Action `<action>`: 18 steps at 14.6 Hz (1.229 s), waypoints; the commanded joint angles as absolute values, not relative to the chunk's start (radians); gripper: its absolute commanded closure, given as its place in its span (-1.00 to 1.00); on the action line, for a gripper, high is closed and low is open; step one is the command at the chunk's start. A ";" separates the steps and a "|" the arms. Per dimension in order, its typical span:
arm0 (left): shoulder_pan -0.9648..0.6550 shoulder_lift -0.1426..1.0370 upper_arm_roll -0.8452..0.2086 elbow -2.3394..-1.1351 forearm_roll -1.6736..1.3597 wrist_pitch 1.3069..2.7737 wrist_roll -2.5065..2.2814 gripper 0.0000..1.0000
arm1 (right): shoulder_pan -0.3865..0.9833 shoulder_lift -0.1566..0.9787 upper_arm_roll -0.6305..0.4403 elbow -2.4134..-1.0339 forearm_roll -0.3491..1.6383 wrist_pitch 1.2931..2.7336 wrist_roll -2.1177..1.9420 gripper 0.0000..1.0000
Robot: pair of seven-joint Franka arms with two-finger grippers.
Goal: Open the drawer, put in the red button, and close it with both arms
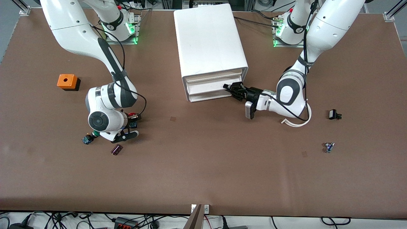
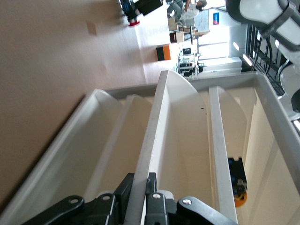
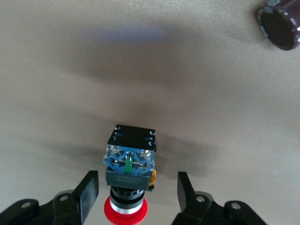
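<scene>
Left pincer (image 1: 229,89): closed on the front lip of a drawer (image 2: 161,140) of the white cabinet (image 1: 210,41); from the wrist view I cannot be sure it is the top one.
Right pincer (image 3: 136,190): low over the desk (image 1: 203,165) toward the right arm's end, fingers (image 3: 88,191) apart on either side of the red button (image 3: 129,176), not touching it.
Red button: lying on its side on the desk, red cap toward the pincer, black body and bluish base pointing away.
Handling: likely light, hard and rigid; the round cap could roll or slip, so the flat-sided black body looks the better place to grip.
Drawer: thin stiff plastic, probably slides easily; a pull may drag the light cabinet along.
Nearby: green button (image 1: 87,139) and a dark capacitor (image 1: 116,149) just beside the right pincer; an orange box (image 1: 67,81) farther from the camera.
Desk: flat brown matte board, a few small parts toward the left arm's end.
Room: cables along the edges, lab clutter visible past the cabinet.
</scene>
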State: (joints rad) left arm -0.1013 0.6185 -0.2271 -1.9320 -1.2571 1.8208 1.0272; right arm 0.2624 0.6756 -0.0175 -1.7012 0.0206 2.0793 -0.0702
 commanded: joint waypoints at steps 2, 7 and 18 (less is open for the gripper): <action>-0.098 0.781 -0.200 -1.702 -1.227 1.824 1.028 0.98 | 0.273 0.693 -0.020 -1.672 0.034 2.075 -0.064 -0.08; -0.068 0.778 -0.189 -1.681 -1.207 1.816 1.012 -1.00 | 0.271 0.689 -0.020 -1.649 0.035 2.071 -0.069 1.00; -0.018 0.605 -0.193 -1.303 -0.438 1.582 0.128 -1.00 | 0.434 0.627 -0.017 -1.132 0.084 1.674 0.015 1.00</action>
